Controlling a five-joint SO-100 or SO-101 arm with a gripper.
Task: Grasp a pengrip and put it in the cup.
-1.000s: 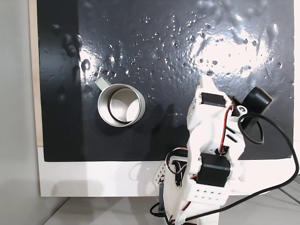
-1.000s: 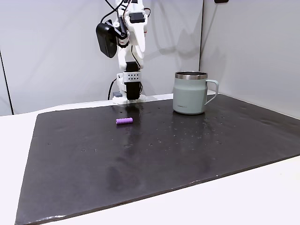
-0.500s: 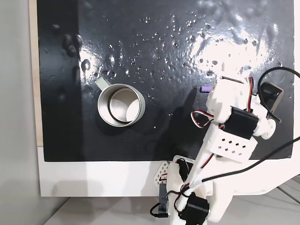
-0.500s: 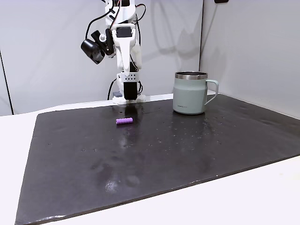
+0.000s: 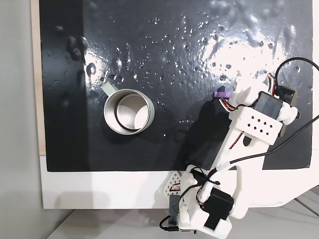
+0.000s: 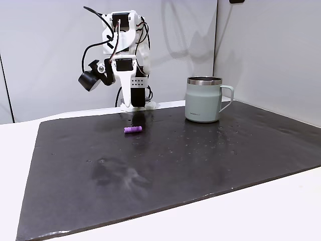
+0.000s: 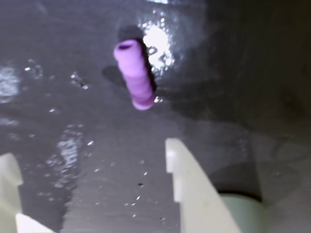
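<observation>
The pengrip [image 7: 133, 75] is a small purple ribbed cylinder lying on the black mat. In the wrist view it lies just ahead of my gripper [image 7: 90, 150], a little right of the gap. Both white fingers [image 7: 187, 179] stand wide apart with nothing between them, so the gripper is open and above the mat. In both fixed views the pengrip [image 5: 221, 94] [image 6: 133, 129] lies close beside the arm [image 5: 254, 124]. The cup [image 5: 128, 110] stands upright with a shiny inside. In a fixed view the cup [image 6: 203, 99] is well to the right of the pengrip.
The black mat [image 6: 200, 160] is glossy and dotted with small marks. It lies on a white table [image 6: 261, 211]. The arm's base [image 6: 134, 103] stands at the mat's far edge, with loose cables [image 5: 299, 144] around the arm. Grey walls close in behind and to the right.
The arm has folded forward and down, carrying the wrist and its black camera lower toward the mat near the pengrip. Pengrip and cup have not moved.
</observation>
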